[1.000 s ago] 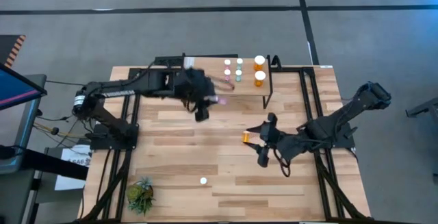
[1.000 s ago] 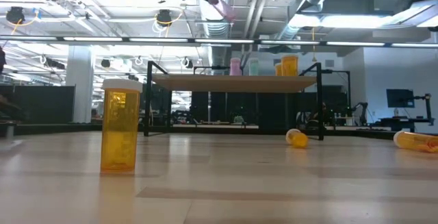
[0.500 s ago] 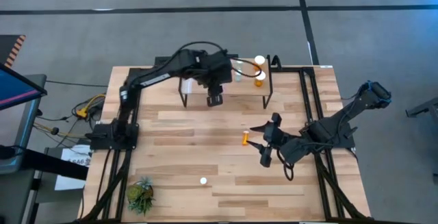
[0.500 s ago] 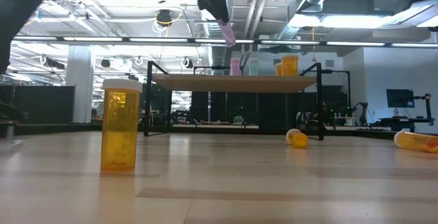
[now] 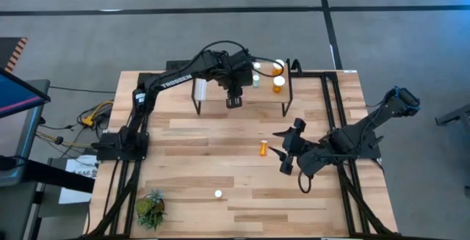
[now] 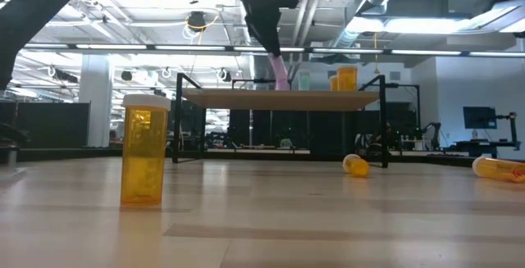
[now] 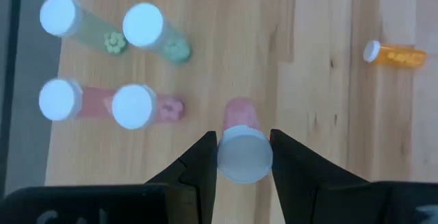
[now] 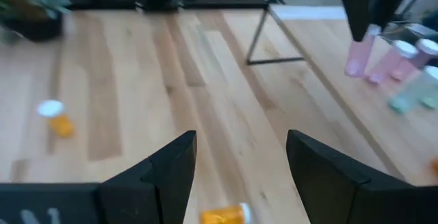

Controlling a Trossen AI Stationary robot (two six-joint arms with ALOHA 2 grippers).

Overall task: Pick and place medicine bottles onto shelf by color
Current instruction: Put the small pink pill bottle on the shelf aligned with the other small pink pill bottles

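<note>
fingers (image 7: pixel 205 166) of the left gripper (image 7: pixel 243 162) are clamped on the white cap of a pink bottle (image 7: pixel 240 118), holding it tilted just above the shelf (image 5: pixel 253 97), beside two pink bottles (image 7: pixel 133 106) already standing there. the left arm reaches from its base at the worktop's (image 5: pixel 198 174) left edge up and across to the shelf, wrist bent so the gripper points down at a slant. nearest the low camera, one large orange bottle (image 6: pixel 143 149) stands upright on the worktop, its white cap showing from above. one small orange bottle (image 5: pixel 264 147) lies on its side near the middle of the worktop, just beside the right gripper (image 5: pixel 283 152), whose fingers (image 8: pixel 171 166) stand apart around nothing; that arm stretches low from the right edge, gripper pointing leftward. farther back on the shelf, counted from the left wrist view: two pink and two teal bottles (image 7: pixel 147 32) stand in a square, the pink pair nearer the held one. two larger orange bottles (image 5: pixel 278 75) stand at the shelf's right end. one green plant (image 5: pixel 150 209) sits at the near left corner.
</note>
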